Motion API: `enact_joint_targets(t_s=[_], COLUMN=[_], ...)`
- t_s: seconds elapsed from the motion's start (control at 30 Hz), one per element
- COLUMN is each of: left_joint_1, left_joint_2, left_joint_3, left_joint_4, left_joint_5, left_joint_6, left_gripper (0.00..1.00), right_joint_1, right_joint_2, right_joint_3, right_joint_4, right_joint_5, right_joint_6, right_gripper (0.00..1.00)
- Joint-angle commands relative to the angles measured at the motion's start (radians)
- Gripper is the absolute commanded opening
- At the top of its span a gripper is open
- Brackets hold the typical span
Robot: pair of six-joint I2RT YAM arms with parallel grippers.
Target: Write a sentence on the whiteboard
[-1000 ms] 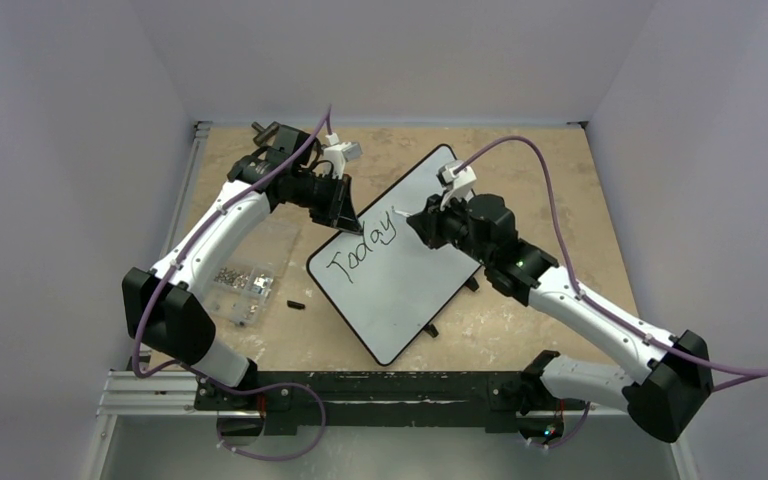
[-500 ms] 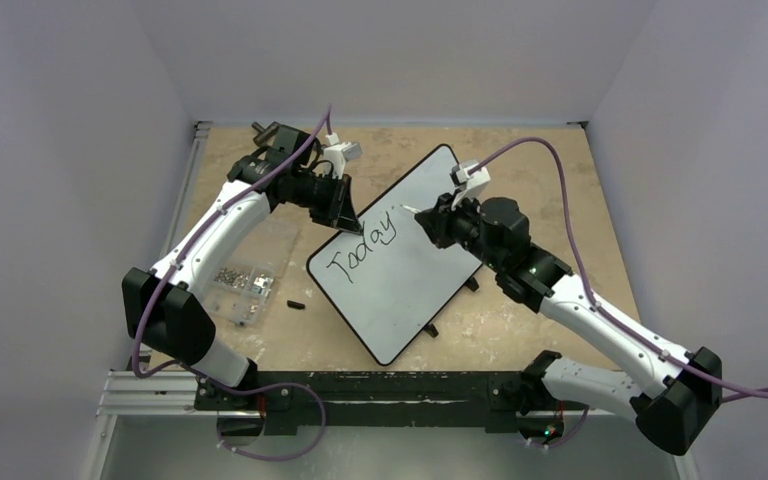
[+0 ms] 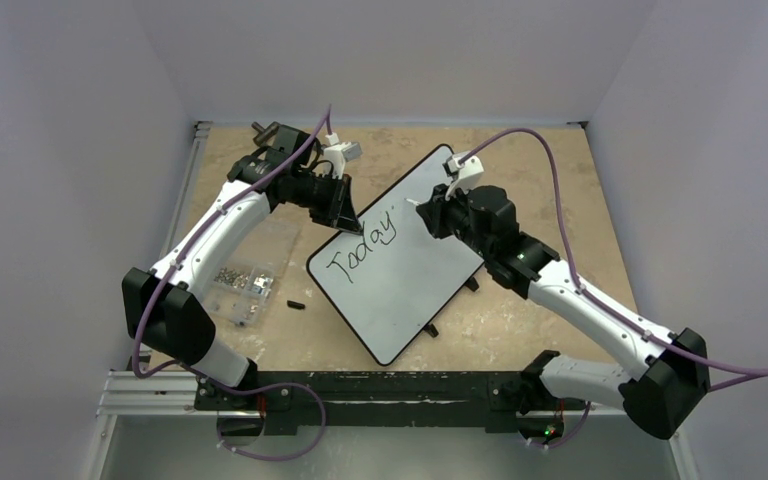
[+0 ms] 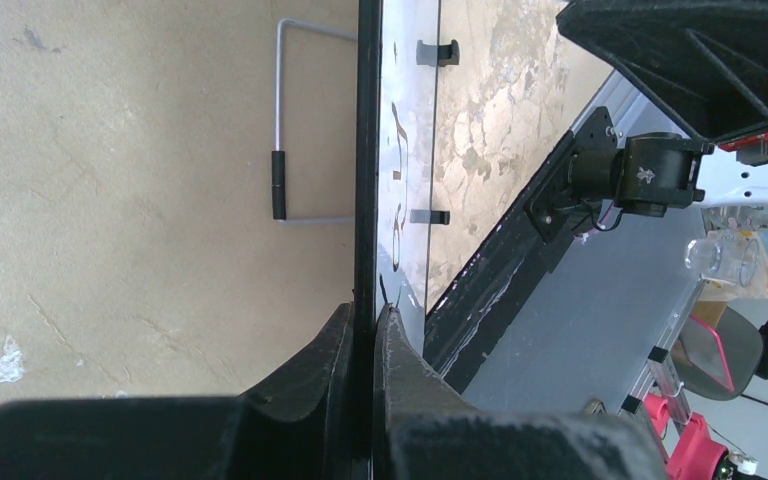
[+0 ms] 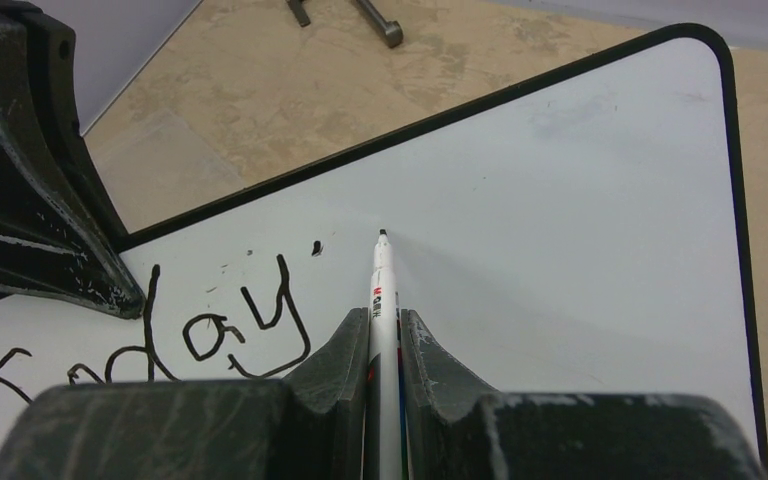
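At the bottom centre of the right wrist view, the right gripper (image 5: 385, 318) is pinching a slim marker (image 5: 381, 285) low on its barrel; it is light, stiff and smooth, so it is likely to twist if pressed hard. Its tip is pointing at the whiteboard (image 5: 580, 200) just right of the apostrophe ending the sentence (image 5: 210, 335), perhaps touching. Farther off, at upper left of the overhead view, the left gripper (image 3: 345, 215) is clamping the thin, light board's rim, steadying it.

Scuffed tan wooden counter (image 3: 560, 170) spreading all round the left gripper (image 3: 348, 222), plain pale lilac walls (image 3: 400, 50) well beyond it at the back and both sides, soft even light, silver aluminium rail (image 3: 145, 392) along the near edge, grey floor (image 3: 410, 455) past that
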Motion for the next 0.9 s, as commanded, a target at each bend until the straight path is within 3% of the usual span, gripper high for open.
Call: enact_joint_targets(t_s=[0.0, 0.87], left_joint_1=[0.006, 0.005], left_joint_2=[-0.043, -0.048], left_joint_3=[0.002, 0.002], left_joint_4=[0.035, 0.036], left_joint_5=[-0.099, -0.097], left_joint_6=[0.035, 0.033], left_gripper=[0.00, 0.00], right_joint_1=[-0.011, -0.021], right_joint_2=[0.014, 0.027], right_joint_3=[0.061, 0.007], right_joint_4=[0.038, 0.059], right_joint_5=[0.019, -0.130], right_joint_6=[-0.021, -0.011], right_gripper=[0.00, 0.00])
